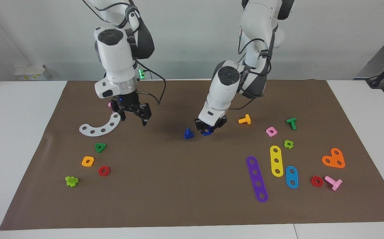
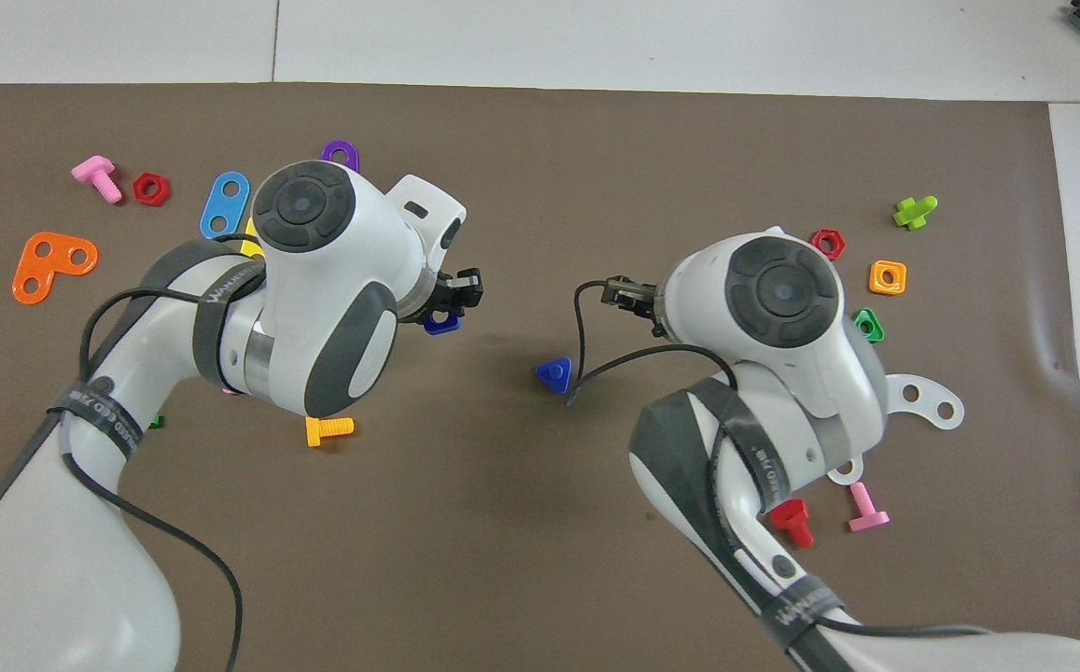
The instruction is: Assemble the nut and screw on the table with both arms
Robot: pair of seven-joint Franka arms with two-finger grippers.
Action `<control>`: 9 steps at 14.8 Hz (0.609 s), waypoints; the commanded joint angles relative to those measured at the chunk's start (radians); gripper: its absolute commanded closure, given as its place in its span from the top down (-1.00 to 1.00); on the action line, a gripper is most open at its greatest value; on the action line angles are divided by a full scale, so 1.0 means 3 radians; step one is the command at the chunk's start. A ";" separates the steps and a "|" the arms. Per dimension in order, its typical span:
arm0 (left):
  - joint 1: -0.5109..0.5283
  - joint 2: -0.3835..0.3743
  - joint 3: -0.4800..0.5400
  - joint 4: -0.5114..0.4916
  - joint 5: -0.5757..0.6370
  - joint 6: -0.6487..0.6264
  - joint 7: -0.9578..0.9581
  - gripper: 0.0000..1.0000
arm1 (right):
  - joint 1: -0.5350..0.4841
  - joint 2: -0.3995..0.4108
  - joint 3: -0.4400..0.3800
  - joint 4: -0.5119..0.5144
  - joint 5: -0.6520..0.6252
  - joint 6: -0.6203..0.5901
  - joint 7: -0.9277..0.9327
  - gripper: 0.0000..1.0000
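The dark blue square nut (image 1: pixel 206 133) is held in my left gripper above the brown mat (image 1: pixel 165 186) near the table's middle; it also shows in the overhead view (image 2: pixel 441 324). My left gripper (image 1: pixel 207 128) is tilted down right at the nut, its tips around it (image 2: pixel 454 297). The dark blue screw (image 1: pixel 188 133) stands on its triangular head beside the nut, toward the right arm's end (image 2: pixel 554 373). My right gripper (image 1: pixel 134 119) hangs open and empty above the mat, over the end of a white curved strip (image 1: pixel 100 127), apart from the screw (image 2: pixel 628 294).
Near the right arm's end lie a green triangular nut (image 1: pixel 100 147), an orange square nut (image 1: pixel 88 161), a red hex nut (image 1: pixel 104 171) and a lime bolt (image 1: pixel 71 181). Toward the left arm's end lie an orange bolt (image 1: pixel 245 119), a pink square nut (image 1: pixel 271 131) and coloured strips (image 1: pixel 257 179).
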 commanded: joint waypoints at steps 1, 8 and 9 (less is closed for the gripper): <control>-0.0227 0.0203 0.0076 0.0164 -0.0032 0.0078 -0.0179 -1.00 | -0.0278 -0.0113 0.0022 0.0212 0.0077 -0.0303 -0.0273 1.00; -0.0370 0.0255 0.0071 0.0134 -0.0027 0.0144 -0.0328 -1.00 | -0.0555 -0.0047 0.0022 0.1066 0.0077 -0.1218 -0.0826 1.00; -0.0376 0.0255 0.0066 0.0124 -0.0032 0.0149 -0.0333 -1.00 | -0.0555 -0.0047 0.0022 0.1087 0.0082 -0.1285 -0.0831 1.00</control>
